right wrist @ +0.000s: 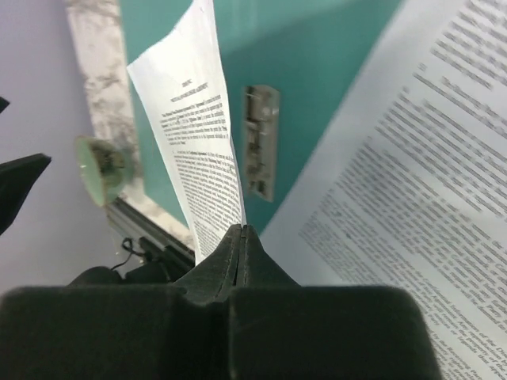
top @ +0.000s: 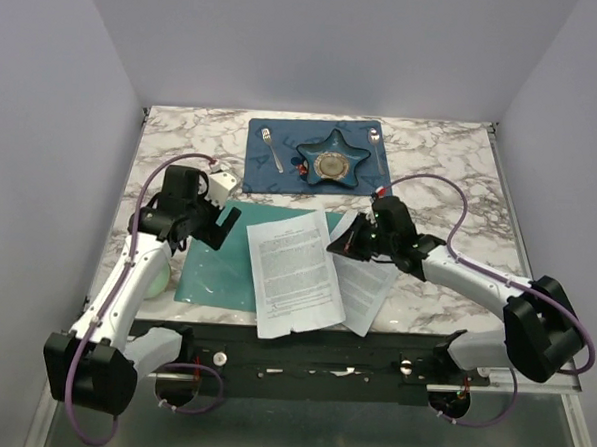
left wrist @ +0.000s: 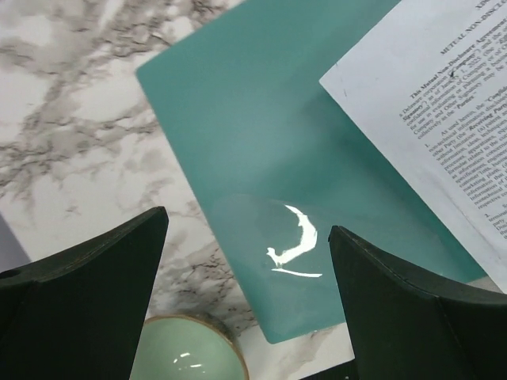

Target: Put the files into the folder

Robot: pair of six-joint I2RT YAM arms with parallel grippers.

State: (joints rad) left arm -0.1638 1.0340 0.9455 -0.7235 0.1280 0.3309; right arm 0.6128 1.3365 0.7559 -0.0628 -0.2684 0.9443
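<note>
Files (top: pixel 294 273), thin white paper sheets dense with black print: top sheet (right wrist: pixel 198 119) lying slanted across right part of flat teal-green folder (top: pixel 211 274), far right edge being pinched by right gripper (top: pixel 339 244), jaws closed on paper. Second printed sheet (top: pixel 367 287) lying just right, partly underneath. Left gripper (top: pixel 218 222) hovering wide open over folder's left half, holding nothing. Step in hand looking like dragging top sheet onto folder. Next move calling for sliding it left, past small silver metal clip (right wrist: pixel 260 142), squaring it within folder's edges.

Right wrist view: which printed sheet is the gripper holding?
The lifted sheet rising from the shut right gripper, left of the clip on the folder; the other sheet lies flat.
</note>
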